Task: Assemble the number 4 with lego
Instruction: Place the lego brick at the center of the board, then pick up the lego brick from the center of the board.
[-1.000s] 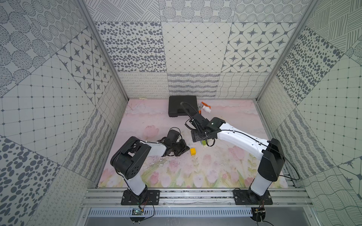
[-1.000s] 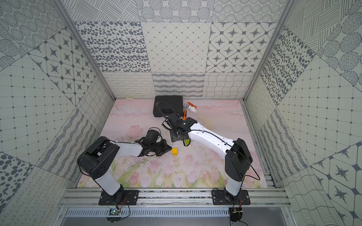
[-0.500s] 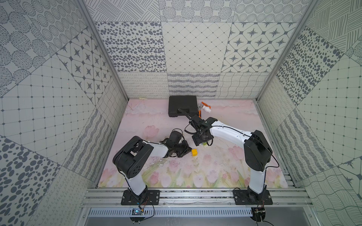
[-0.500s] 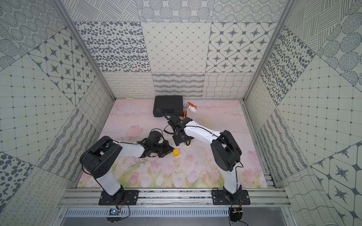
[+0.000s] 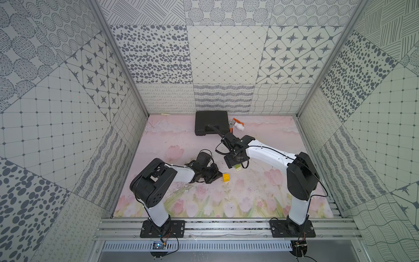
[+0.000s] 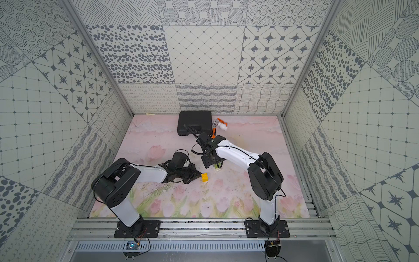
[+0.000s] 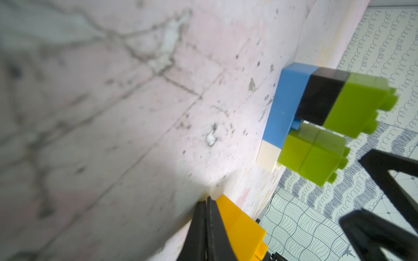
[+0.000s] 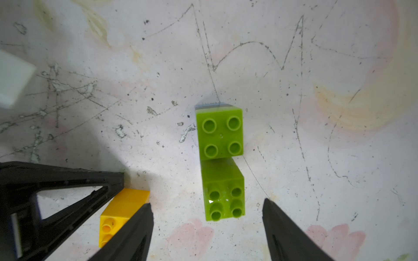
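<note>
While the right tool [image 8: 207, 223] hangs wide open above the part-built number 4 [image 7: 316, 117] mid-worktop [image 5: 181, 140], its 2 green arms stand upright. The left tool [image 7: 206, 228], fully closed, touches the yellow lego [image 5: 225, 177] just beside.

1. A lab test cell: patterned grey-and-white wall panels [image 5: 213, 56] box the scene in on three sides.
2. Two arms bolted to an aluminium rail [image 5: 226, 226] at the front.
3. A printed tulip mat [image 6: 204, 204], scuffed, covers the floor.
4. Bare electronics, probably a controller board [image 5: 158, 245], below the rail.
</note>
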